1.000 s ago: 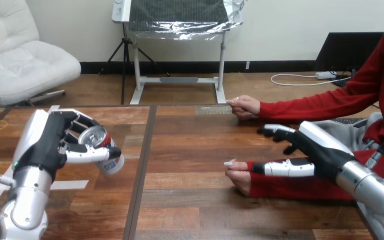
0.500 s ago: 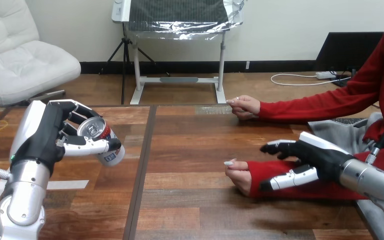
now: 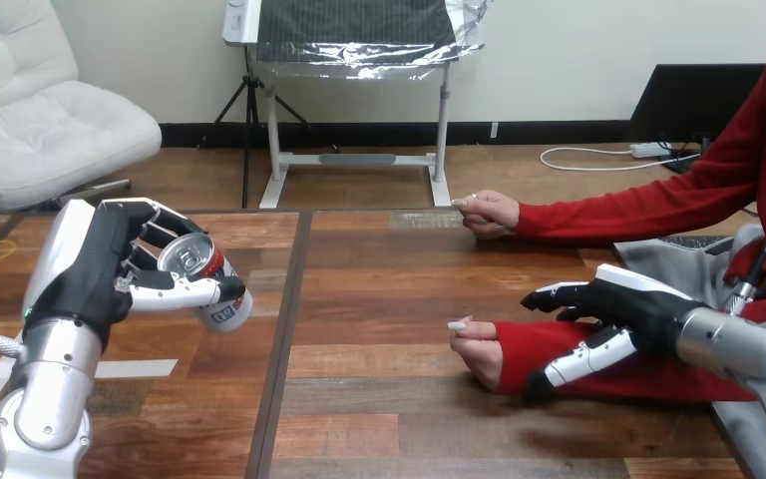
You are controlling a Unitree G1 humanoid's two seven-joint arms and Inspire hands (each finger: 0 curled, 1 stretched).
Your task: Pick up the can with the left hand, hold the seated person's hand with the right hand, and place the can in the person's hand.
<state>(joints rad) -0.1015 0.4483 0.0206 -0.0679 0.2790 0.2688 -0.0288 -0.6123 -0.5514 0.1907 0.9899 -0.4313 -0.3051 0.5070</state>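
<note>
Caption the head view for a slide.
Left hand holds a tilted red-and-white metal can above the wooden table; right hand is over the person's red-sleeved wrist.

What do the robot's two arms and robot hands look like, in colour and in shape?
The left forearm and the right forearm are round silver metal tubes. The left robot hand and the right robot hand are black, each with a white shell on its back and jointed fingers in black and white.
</note>
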